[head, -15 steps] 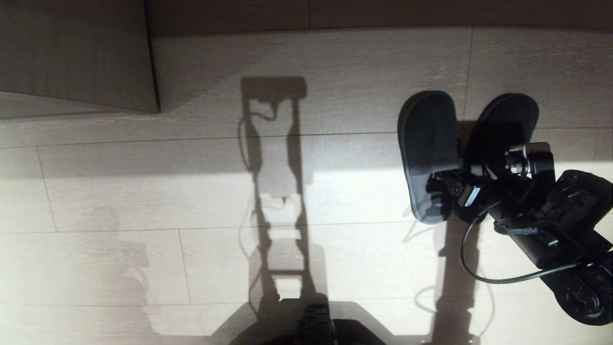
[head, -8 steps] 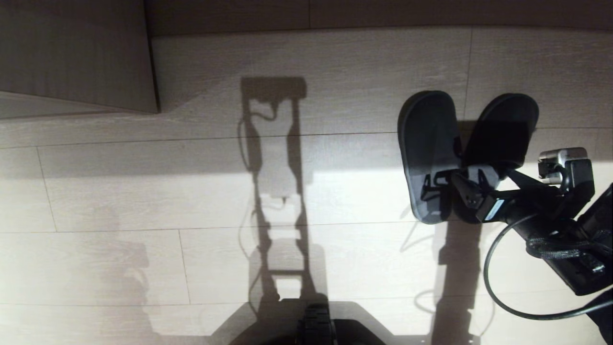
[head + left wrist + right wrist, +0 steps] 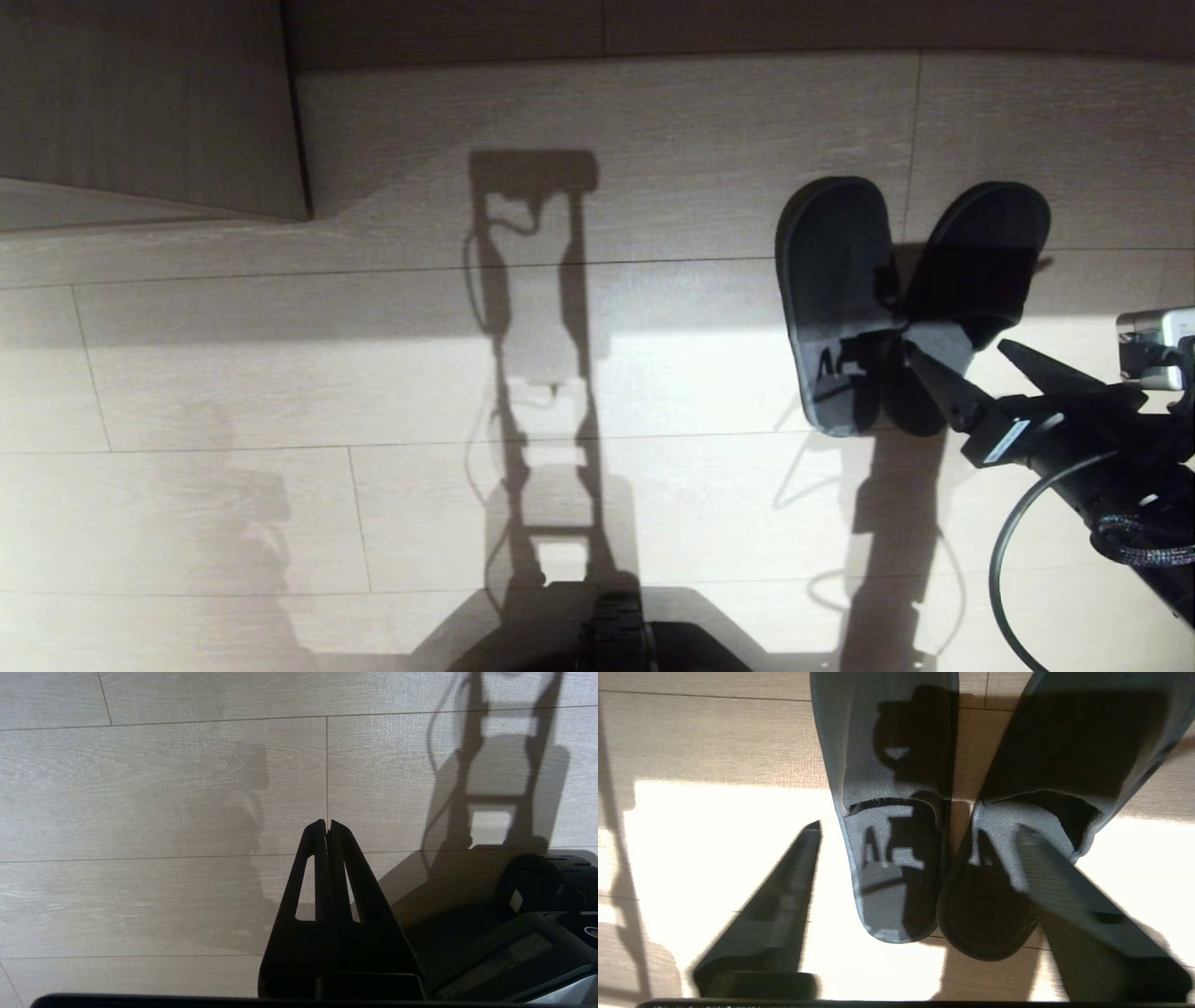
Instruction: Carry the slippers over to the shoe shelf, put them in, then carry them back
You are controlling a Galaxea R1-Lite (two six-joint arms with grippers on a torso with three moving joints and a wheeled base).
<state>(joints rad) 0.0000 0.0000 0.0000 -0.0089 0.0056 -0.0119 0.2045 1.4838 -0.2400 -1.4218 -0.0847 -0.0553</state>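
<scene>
The two grey-blue slippers lie side by side on the wood floor, the left slipper (image 3: 834, 280) and the right slipper (image 3: 985, 252), heels touching and pointing toward me. My right gripper (image 3: 960, 353) hovers just behind the heels, open, with nothing between its fingers. In the right wrist view the slippers (image 3: 887, 765) sit ahead of the right gripper (image 3: 920, 829), whose fingers spread wider than both heels. My left gripper (image 3: 327, 823) hangs parked over bare floor, shut and empty. The shoe shelf's open front is out of view.
A wood-grain furniture corner (image 3: 149, 103) stands at the far left; I cannot tell whether it belongs to the shoe shelf. A dark baseboard strip (image 3: 747, 28) runs along the far edge. My base (image 3: 616, 635) shows at the near edge, casting a long shadow.
My right arm has lifted higher by the slippers' heels. The slippers have stayed where they were on the floor.
</scene>
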